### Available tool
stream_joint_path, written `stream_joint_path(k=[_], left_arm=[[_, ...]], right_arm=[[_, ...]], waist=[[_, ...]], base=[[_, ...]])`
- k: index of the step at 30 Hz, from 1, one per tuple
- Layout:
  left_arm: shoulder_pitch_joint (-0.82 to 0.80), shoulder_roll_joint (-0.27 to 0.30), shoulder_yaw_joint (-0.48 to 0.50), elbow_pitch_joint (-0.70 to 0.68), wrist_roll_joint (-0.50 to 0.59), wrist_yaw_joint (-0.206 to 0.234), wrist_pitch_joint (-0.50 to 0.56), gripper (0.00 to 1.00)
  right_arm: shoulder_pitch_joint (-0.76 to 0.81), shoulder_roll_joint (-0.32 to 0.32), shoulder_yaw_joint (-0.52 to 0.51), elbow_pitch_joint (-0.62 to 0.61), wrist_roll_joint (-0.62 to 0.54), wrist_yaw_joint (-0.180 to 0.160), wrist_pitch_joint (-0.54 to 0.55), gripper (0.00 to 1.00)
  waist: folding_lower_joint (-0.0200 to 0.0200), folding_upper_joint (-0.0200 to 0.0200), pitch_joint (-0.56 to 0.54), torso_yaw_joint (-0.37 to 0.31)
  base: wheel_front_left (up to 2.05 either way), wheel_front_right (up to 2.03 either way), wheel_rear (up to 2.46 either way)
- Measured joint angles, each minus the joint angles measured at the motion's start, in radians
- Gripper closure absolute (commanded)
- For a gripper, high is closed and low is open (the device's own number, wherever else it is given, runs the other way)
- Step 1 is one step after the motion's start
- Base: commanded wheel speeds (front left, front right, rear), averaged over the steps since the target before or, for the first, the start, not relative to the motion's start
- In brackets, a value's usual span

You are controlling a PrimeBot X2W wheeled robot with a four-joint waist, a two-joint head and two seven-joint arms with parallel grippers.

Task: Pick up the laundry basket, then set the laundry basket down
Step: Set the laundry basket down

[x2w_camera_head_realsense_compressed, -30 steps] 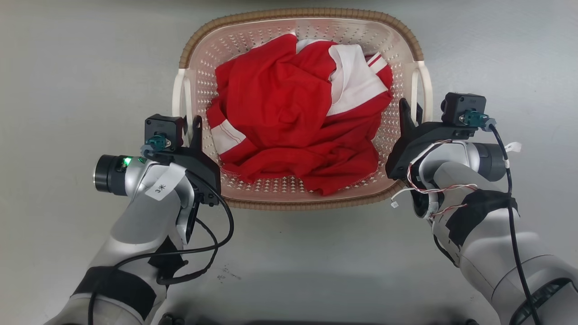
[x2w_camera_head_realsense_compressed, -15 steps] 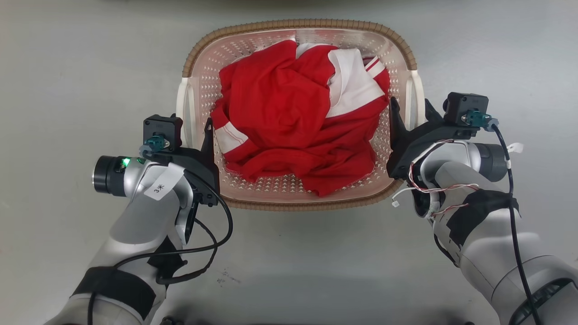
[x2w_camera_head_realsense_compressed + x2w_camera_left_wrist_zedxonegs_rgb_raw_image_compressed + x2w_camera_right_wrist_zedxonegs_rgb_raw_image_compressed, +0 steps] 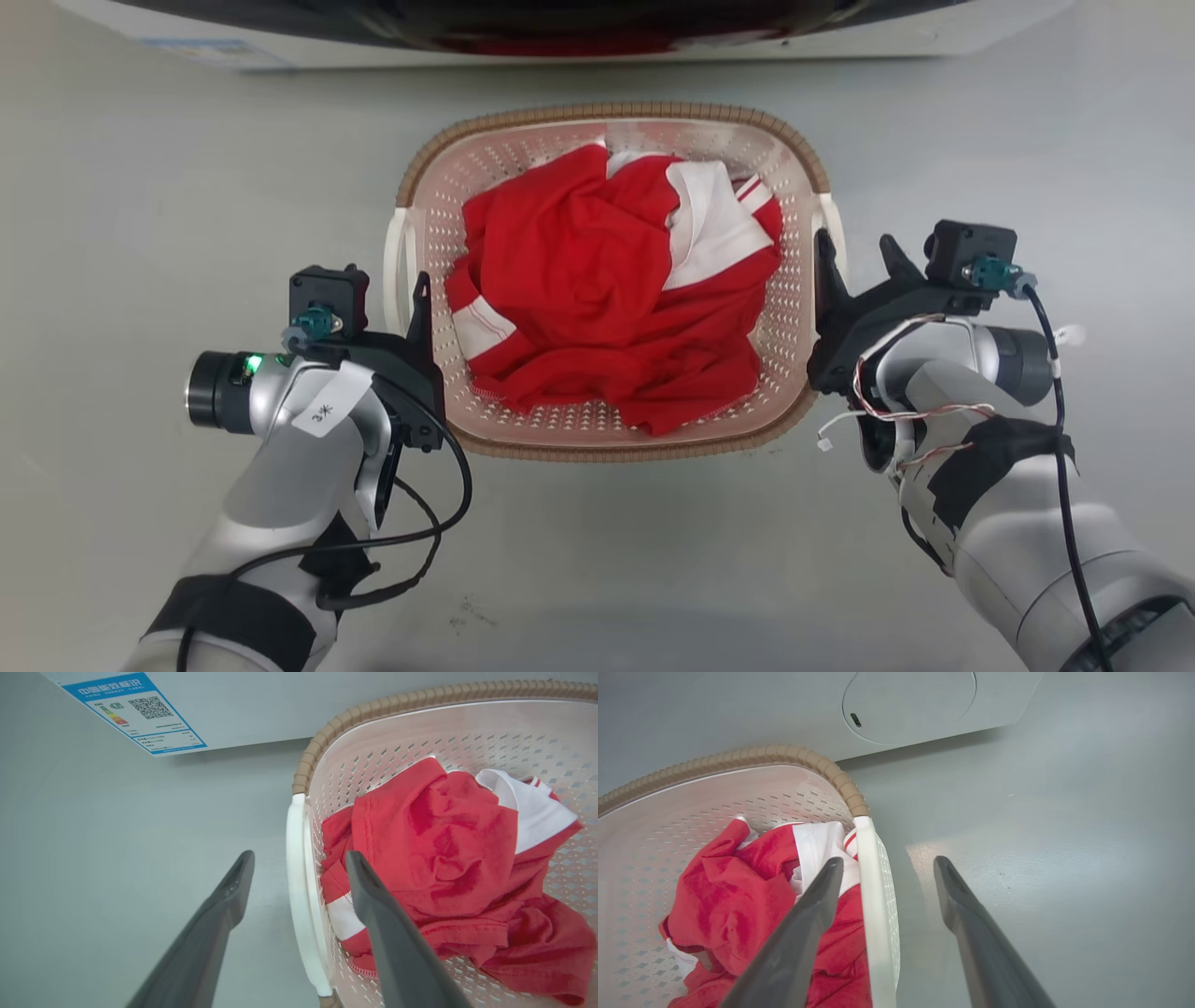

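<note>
- Both claws stand parted and hold nothing. The left gripper (image 3: 300,858) straddles the basket's left handle (image 3: 295,896), one finger outside it and one inside over the cloth. The right gripper (image 3: 888,859) sits the same way astride the right handle (image 3: 871,905). I see a gap on each side of both bars, so neither is clamped.
- Grey floor (image 3: 597,560) lies bare to the left, to the right and on the robot's side, which gives free room for lifting and setting down.
- Beyond the far rim stands the washer (image 3: 934,19), near the basket. That is the tight side, so I judge a lift should go up or back toward the robot, not forward.
- Between the two arms, the laundry basket (image 3: 607,112) looks to rest on the floor, roughly centred. Its perforated plastic walls are probably light and a little springy, and the brown rim (image 3: 322,737) seems stiffer. Uneven lifting would likely tip it.
- Heaped loosely inside, below the rim, is a red and white garment (image 3: 597,308). It is soft, adds little weight by my guess, and may slide or catch on the inner fingers.
- Smooth white bars, the handles are the natural hold. They look slick, so gripping mid-bar seems safest.
</note>
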Motion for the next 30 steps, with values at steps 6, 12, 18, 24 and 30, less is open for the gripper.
stream_joint_path(k=[6,12,18,24,30], left_arm=[[0.028,0.004,0.014,-0.020,0.001,-0.008,0.000,0.00],[0.075,0.013,0.021,-0.046,0.006,-0.016,0.000,0.00],[0.140,0.024,0.041,-0.094,0.012,-0.016,0.000,0.00],[0.224,0.034,0.066,-0.148,0.017,-0.008,0.000,0.00],[0.318,0.043,0.084,-0.215,0.053,0.002,0.000,0.00]], right_arm=[[0.028,0.000,-0.015,-0.003,-0.008,0.012,0.000,0.00],[0.065,0.000,-0.025,-0.016,-0.016,0.028,0.000,0.00],[0.116,-0.002,-0.049,-0.045,-0.047,0.033,-0.001,0.00],[0.186,-0.007,-0.075,-0.088,-0.070,0.034,-0.001,0.00],[0.275,-0.008,-0.107,-0.149,-0.108,0.032,-0.001,0.00]], waist=[[0.0000,0.0000,-0.071,-0.001],[0.0000,0.0000,-0.138,-0.002],[-0.0001,0.0000,-0.224,-0.002],[-0.0002,0.0000,-0.312,-0.002],[-0.0002,-0.0001,-0.401,-0.003]], base=[[0.00,0.00,0.00],[0.00,0.00,0.00],[0.00,0.00,0.00],[0.00,0.00,0.00],[0.00,0.00,0.00]])
